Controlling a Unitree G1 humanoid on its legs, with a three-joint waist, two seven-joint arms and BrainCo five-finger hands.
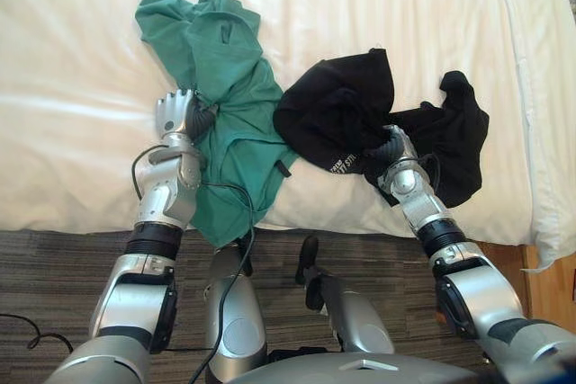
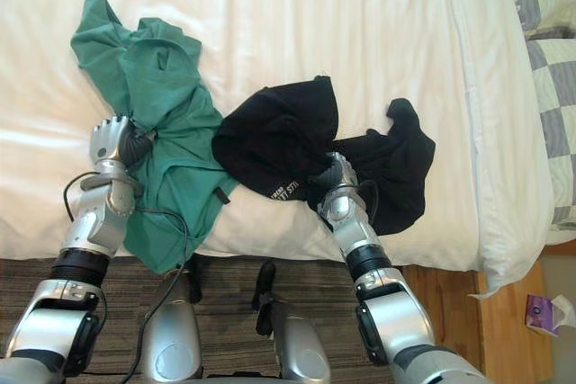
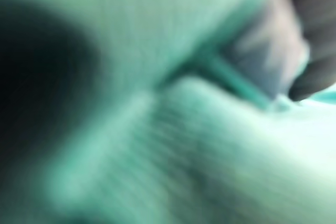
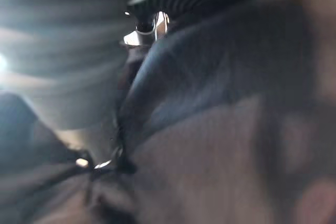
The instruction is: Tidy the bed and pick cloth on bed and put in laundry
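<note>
A green shirt [image 1: 220,87] lies crumpled on the white bed [image 1: 378,6] and hangs over its front edge. My left hand [image 1: 177,114] rests on the shirt's left edge with its fingers curled into a bunched fold; the left wrist view shows the green shirt [image 3: 173,145] pressed close, with a dark fingertip [image 3: 315,80] against it. To the right lies a black garment [image 1: 337,105] in two lobes. My right hand [image 1: 391,148] sits between the lobes, fingers curled into the gathered black cloth [image 4: 220,145].
The bed's front edge [image 1: 72,222] runs across the view, with dark carpet [image 1: 54,267] below. A thick white duvet fold [image 2: 490,132] lines the bed's right side. Beyond it are wooden floor [image 2: 513,348], a purple tissue box [image 2: 543,314] and checked pillows [image 2: 549,6].
</note>
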